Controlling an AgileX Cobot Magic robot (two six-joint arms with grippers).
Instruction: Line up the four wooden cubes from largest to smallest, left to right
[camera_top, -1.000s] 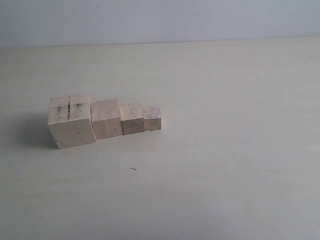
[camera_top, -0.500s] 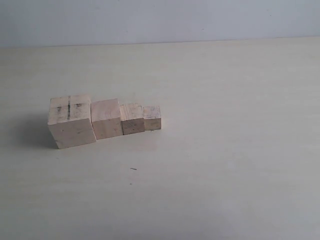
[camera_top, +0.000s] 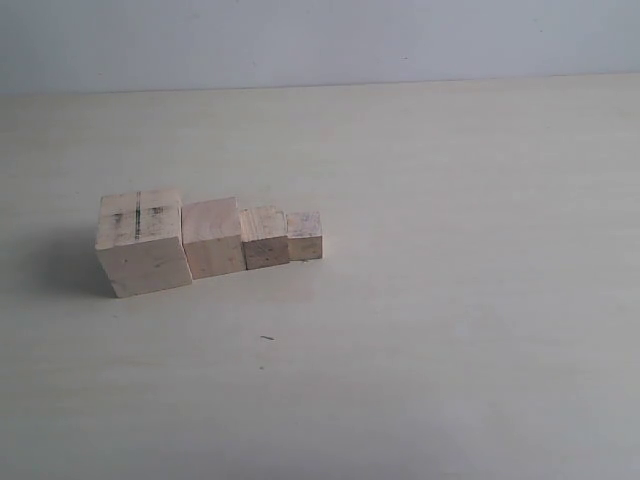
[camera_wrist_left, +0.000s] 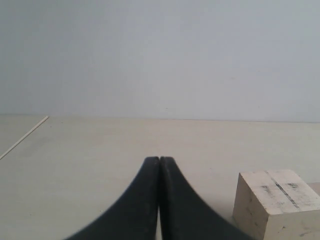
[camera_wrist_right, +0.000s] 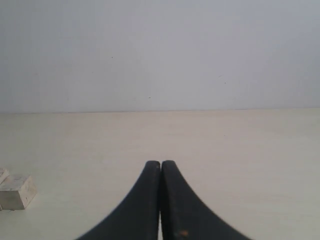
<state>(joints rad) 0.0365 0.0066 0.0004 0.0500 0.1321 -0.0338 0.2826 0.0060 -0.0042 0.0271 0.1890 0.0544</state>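
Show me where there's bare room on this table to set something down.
The table is bare right of the smallest cube, and before and behind the row. Crowded only from there to the largest cube.

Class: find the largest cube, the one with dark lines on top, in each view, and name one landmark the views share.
Exterior view: largest cube at the row's left end, left of centre.
Left wrist view: largest cube, lower right corner, cut off.
Right wrist view: not in it.
Shared landmark: the line where the table meets the wall.

Four pale wooden cubes (camera_top: 214, 238), touching row, largest cube (camera_top: 142, 243) left, smallest cube (camera_top: 305, 236) right.
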